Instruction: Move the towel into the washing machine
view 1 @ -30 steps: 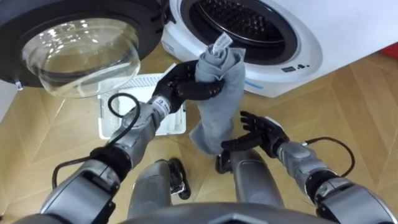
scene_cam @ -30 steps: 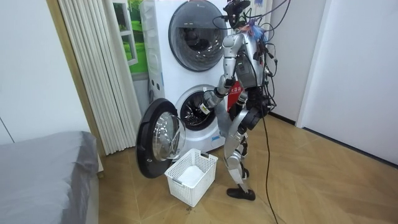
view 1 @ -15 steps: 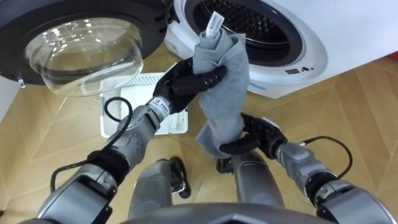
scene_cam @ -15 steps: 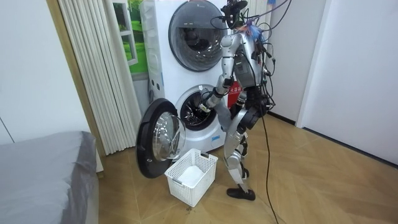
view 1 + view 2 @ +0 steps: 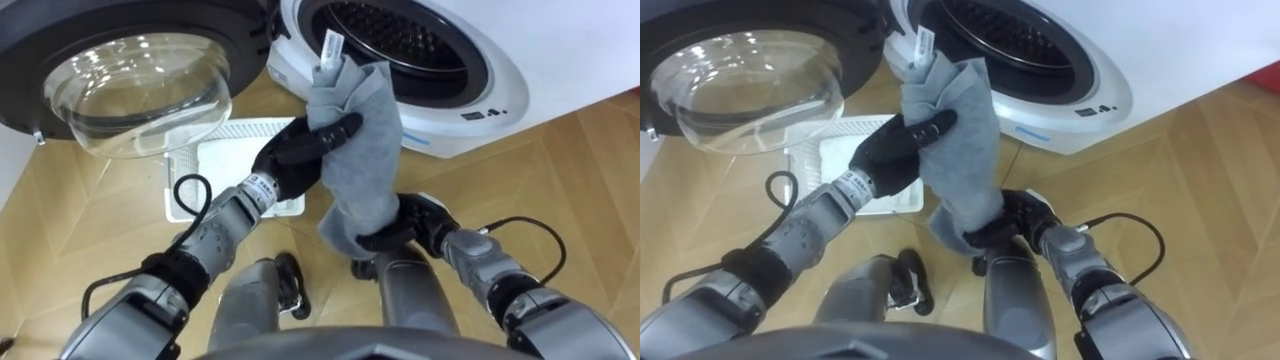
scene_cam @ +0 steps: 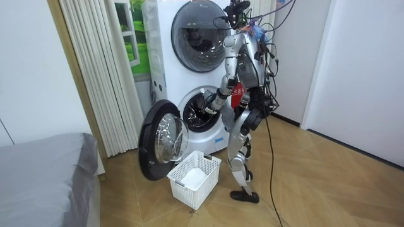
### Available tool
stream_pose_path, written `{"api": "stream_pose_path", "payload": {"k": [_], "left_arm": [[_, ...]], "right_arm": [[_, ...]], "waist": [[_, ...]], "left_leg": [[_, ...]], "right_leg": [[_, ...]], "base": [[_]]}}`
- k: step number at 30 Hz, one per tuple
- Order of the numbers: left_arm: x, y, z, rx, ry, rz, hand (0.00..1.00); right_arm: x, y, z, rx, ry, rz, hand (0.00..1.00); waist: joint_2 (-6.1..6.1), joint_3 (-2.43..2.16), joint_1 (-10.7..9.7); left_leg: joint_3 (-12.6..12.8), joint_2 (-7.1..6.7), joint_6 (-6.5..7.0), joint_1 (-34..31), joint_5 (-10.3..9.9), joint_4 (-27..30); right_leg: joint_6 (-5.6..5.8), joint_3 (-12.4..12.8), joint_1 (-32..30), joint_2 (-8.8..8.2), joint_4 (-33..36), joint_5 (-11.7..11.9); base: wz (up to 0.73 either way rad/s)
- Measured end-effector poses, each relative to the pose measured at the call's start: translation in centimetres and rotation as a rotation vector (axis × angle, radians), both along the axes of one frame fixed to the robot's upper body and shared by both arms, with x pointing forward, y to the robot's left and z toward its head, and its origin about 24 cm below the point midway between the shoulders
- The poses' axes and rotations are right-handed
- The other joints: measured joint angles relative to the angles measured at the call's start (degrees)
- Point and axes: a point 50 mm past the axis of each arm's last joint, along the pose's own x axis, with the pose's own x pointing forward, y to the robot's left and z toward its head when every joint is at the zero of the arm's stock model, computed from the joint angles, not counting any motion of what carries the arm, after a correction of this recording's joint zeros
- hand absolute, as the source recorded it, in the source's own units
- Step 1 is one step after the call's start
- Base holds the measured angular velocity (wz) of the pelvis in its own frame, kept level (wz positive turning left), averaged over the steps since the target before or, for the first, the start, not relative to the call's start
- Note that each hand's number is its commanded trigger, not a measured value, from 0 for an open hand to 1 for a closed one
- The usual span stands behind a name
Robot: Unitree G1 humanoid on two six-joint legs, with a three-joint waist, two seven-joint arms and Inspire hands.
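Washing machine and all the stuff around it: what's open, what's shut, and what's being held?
Lower door: swung wide open.
Drum: open, towel not inside yet.
Towel: bunched, held up in front of the drum.
Left hand: shut on the towel's upper part.
Right hand: still open, closing on the towel's lower end.
Basket: upright on the floor.
Upper door: shut.
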Motion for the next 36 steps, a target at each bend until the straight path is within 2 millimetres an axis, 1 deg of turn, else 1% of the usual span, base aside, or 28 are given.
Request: {"api": "stream_pose_path", "payload": {"k": [1,3,10,11,12,15,18,21,24,26,28,30,34,36], "left_arm": [[-0.2,0.1,-0.1,-0.017,0.015,0.011,1.0],[-0.4,0.1,-0.3,-0.034,0.03,0.021,1.0],[-1.1,0.5,-0.8,-0.108,0.084,0.085,1.0],[-1.2,0.5,-0.9,-0.113,0.088,0.091,0.8],[-1.3,0.7,-1.0,-0.117,0.092,0.1,0.0],[-1.3,0.8,-1.0,-0.119,0.096,0.111,0.0],[-1.4,1.0,-1.2,-0.12,0.106,0.119,0.0],[-1.6,1.9,-1.7,-0.107,0.132,0.162,0.0],[-1.6,3.0,-2.1,-0.078,0.155,0.212,0.0],[-1.5,3.7,-2.2,-0.046,0.166,0.242,0.0],[-1.7,4.8,-2.7,0.055,0.176,0.268,0.0],[-2.3,5.4,-3.2,0.148,0.194,0.263,0.0],[-3.6,6.1,-4.2,0.301,0.23,0.239,0.0],[-3.9,6.2,-4.4,0.338,0.243,0.239,0.0]], "right_arm": [[0.0,0.0,0.0,-0.003,0.003,-0.002,1.0],[0.0,0.0,0.0,-0.004,0.001,-0.005,1.0],[-0.2,0.1,0.1,0.007,-0.013,-0.03,1.0],[-0.2,0.1,0.1,0.005,-0.014,-0.029,1.0],[-0.2,0.1,0.1,0.002,-0.016,-0.024,1.0],[-0.2,0.1,0.1,-0.002,-0.018,-0.023,1.0],[-0.2,0.0,0.1,-0.018,-0.018,-0.032,1.0],[-0.6,-0.3,-0.1,-0.044,-0.014,-0.052,1.0],[-0.8,-0.5,-0.2,-0.059,-0.014,-0.067,1.0],[-0.9,-0.7,-0.2,-0.069,-0.016,-0.087,1.0],[-0.9,-1.1,-0.2,-0.074,-0.017,-0.122,1.0],[-1.1,-1.4,-0.3,-0.079,-0.015,-0.149,1.0],[-1.4,-2.3,-0.4,-0.088,-0.001,-0.217,1.0],[-1.2,-2.7,-0.4,-0.094,-0.002,-0.244,1.0]], "waist": [[0.15,-0.13,-0.04],[0.28,-0.24,-0.06],[0.46,-0.35,0.01],[0.48,-0.36,0.04],[0.49,-0.37,0.05],[0.5,-0.37,0.13],[0.56,-0.38,0.71],[0.57,-0.37,1.89],[0.57,-0.37,2.37],[0.59,-0.37,3.37],[0.65,-0.35,3.98],[0.73,-0.36,4.74],[0.74,-0.35,6.5],[0.76,-0.34,6.5]], "left_leg": [[0.0,-0.01,-0.01,0.22,0.01,-0.12],[0.0,0.0,-0.04,0.33,0.05,-0.29],[-0.02,0.01,-0.11,0.32,0.31,-1.0],[-0.02,-0.01,-0.12,0.33,0.32,-0.99],[-0.02,-0.02,-0.14,0.33,0.33,-0.98],[-0.08,-0.06,-0.19,0.43,0.37,-0.96],[0.01,0.04,-0.19,0.58,0.37,-0.83],[0.7,-0.01,-0.18,1.04,0.36,-1.35],[0.75,-0.07,-0.26,0.94,0.82,-1.92],[0.78,-0.01,-0.38,0.9,0.9,-1.98],[0.71,0.0,-0.53,0.96,1.25,-2.38],[0.7,-0.06,-0.58,1.03,1.3,-2.52],[0.34,-0.48,-0.52,0.92,1.94,-3.94],[-0.21,-1.05,-0.43,0.56,2.57,-4.67]], "right_leg": [[-0.02,-0.06,0.25,0.07,-0.39,0.02],[-0.04,-0.13,0.35,0.07,-0.52,0.04],[-0.03,-0.3,0.35,0.1,-0.91,0.09],[-0.03,-0.29,0.35,0.12,-0.92,0.09],[-0.03,-0.28,0.35,0.15,-0.91,0.09],[-0.02,-0.29,0.35,0.12,-0.69,0.09],[-0.02,-0.24,0.33,0.06,-0.41,0.09],[-0.09,0.38,0.23,0.05,-0.27,0.14],[-0.33,0.28,0.15,0.01,-0.69,0.33],[-0.48,0.21,0.12,0.1,-0.81,0.42],[-0.52,0.11,0.13,0.08,-0.83,0.43],[-0.53,-0.12,0.14,0.09,-0.94,0.44],[-0.55,-0.91,0.01,-0.45,-1.49,0.42],[-0.52,-1.44,-0.27,-0.97,-1.64,0.4]], "base": [[0.0],[0.0],[0.0],[0.0],[0.0],[0.0],[-0.01],[-0.08],[-0.01],[0.0],[0.04],[0.02],[0.08],[0.18]]}}
